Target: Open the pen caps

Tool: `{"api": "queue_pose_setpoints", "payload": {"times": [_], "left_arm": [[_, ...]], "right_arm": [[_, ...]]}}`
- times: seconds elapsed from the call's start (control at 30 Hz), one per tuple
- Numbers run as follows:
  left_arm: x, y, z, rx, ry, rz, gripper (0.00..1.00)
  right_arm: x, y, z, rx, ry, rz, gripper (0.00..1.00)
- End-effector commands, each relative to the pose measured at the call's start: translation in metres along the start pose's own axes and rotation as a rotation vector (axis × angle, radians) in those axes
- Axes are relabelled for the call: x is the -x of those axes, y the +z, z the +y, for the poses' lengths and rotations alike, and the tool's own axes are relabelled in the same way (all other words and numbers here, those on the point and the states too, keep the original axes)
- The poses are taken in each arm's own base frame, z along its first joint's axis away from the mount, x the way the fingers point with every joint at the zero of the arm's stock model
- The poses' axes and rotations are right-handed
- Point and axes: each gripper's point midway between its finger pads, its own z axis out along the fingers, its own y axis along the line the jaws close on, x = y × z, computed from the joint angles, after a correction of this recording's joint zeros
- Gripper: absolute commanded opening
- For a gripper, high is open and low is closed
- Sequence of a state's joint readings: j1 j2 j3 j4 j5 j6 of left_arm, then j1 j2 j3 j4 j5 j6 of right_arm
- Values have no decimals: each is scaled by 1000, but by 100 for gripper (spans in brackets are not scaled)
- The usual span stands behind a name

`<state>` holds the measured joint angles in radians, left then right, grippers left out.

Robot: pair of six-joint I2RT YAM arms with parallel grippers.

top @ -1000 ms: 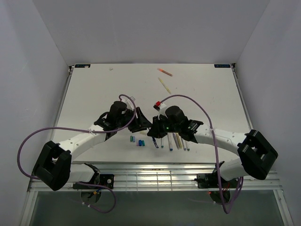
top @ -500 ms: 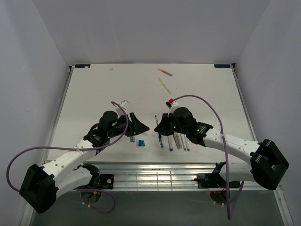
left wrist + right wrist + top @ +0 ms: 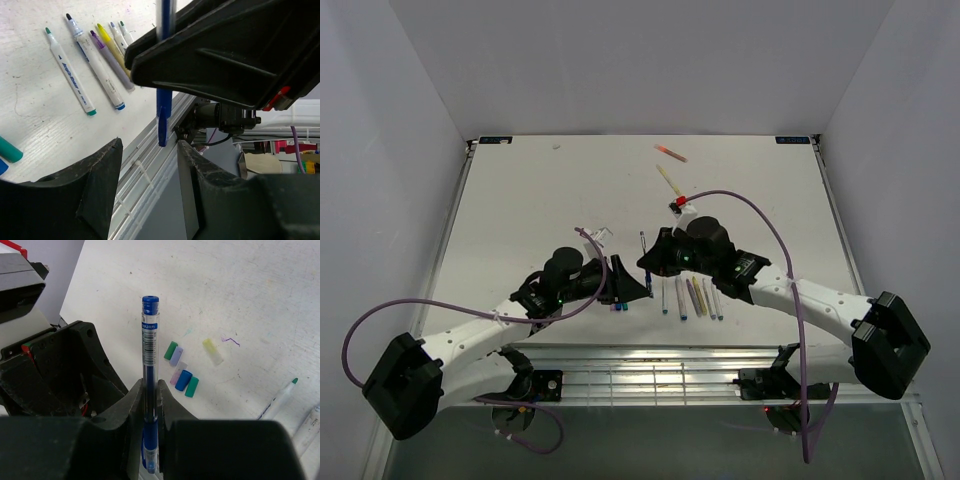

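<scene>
My right gripper is shut on a clear blue-ink pen and holds it off the table, its blue cap end below the fingers. In the top view this gripper is at mid table with the pen sticking out. My left gripper is open right beside it. In the left wrist view the pen's blue cap hangs just beyond the open left gripper, touching neither finger. Several loose caps lie on the table. Several uncapped pens lie side by side.
Two more pens lie at the far side of the table, one orange-pink, one pale yellow. The loose caps and the metal rail at the near edge lie well below both grippers.
My left gripper has moved toward the near edge, just beside the right gripper. My right gripper has shifted back and turned, so the pen now sticks out at its far side.
</scene>
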<state>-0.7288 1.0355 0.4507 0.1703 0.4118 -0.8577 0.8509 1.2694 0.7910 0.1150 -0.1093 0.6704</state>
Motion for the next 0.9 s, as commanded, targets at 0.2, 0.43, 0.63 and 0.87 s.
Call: {"api": "queue_pose_setpoints", "payload": {"times": [0.2,0.43,0.63,0.87], "left_arm": [[5,12,-24,-62,34,-4,58],[2,17,-22,-54,32,4,51],[5,18,-20,-40,19,-10,45],[8,23,-23,-42,16,-4,31]], "right_arm": [[20,6,22,83,20,-57,8],[18,6,23,97,32,-56,8],[14,3,22,103,39,-55,8],[11,2,20,104,46,-56,8]]}}
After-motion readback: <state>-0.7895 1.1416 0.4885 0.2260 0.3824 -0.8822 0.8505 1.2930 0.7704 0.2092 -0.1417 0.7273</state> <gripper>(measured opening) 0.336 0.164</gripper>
